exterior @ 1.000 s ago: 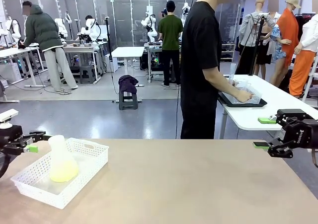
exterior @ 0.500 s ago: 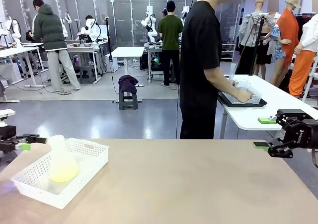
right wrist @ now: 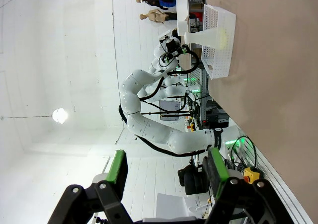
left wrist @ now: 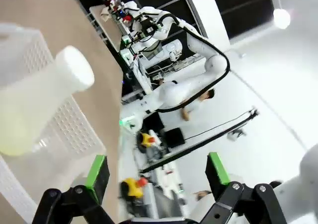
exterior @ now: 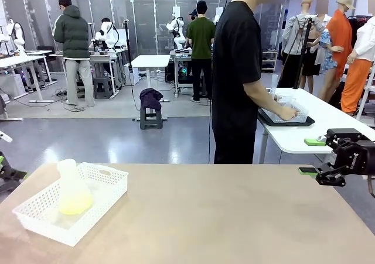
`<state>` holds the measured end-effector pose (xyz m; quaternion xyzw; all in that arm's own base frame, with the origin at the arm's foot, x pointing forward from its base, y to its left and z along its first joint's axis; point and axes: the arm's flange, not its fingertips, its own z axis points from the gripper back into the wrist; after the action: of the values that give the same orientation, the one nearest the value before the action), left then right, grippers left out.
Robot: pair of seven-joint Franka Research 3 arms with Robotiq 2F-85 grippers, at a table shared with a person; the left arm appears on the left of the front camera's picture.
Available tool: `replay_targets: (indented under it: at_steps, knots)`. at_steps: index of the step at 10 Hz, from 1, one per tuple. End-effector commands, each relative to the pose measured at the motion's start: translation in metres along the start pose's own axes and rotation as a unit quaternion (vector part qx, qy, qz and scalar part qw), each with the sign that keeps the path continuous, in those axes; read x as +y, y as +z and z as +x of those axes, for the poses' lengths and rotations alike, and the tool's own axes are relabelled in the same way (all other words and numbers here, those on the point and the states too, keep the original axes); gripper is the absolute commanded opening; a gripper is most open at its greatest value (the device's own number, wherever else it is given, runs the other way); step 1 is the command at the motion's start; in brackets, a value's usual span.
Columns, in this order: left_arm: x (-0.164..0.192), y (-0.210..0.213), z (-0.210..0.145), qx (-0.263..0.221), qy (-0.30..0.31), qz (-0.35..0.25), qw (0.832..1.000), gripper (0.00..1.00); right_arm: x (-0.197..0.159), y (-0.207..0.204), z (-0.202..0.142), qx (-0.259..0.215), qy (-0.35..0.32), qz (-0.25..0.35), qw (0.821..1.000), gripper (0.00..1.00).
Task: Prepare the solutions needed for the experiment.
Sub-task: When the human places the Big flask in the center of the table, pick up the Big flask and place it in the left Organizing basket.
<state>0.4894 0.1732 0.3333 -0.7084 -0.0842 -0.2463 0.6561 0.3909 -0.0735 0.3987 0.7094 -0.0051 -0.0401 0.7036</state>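
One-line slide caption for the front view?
Frosted flask holding yellow-green solution stands in white basket at table's left; open right gripper waits at right.

Likely a robotics lab: rows of workbenches [exterior: 94, 58] carrying robot arms [exterior: 176, 30].

My left gripper [exterior: 4, 173] sits mostly cut off at the front view's left edge; flask [left wrist: 35, 110] blurred.
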Motion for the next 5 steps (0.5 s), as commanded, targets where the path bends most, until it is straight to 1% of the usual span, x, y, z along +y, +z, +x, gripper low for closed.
replay_targets:
  at_steps: [1,2,3,4,5]
  knots:
    - [-0.004,-0.003,0.003,0.020,0.088,0.028,0.996,1.00,0.003,0.001,0.000,-0.001,0.004,0.000,1.000,0.81]
    - [0.002,-0.004,0.002,0.027,0.110,0.024,0.993,1.00,0.003,0.001,0.000,-0.001,0.004,0.000,1.000,0.81]
    - [0.007,-0.005,0.002,0.027,0.119,0.029,0.992,1.00,0.003,0.001,0.000,-0.001,0.004,0.000,1.000,0.81]
    - [0.013,-0.006,0.002,0.024,0.118,0.056,0.991,1.00,0.003,0.001,0.000,-0.001,0.004,0.000,1.000,0.81]
    - [0.004,-0.003,-0.001,0.015,0.112,0.020,0.993,1.00,0.003,0.001,0.000,-0.001,0.004,0.000,1.000,0.81]
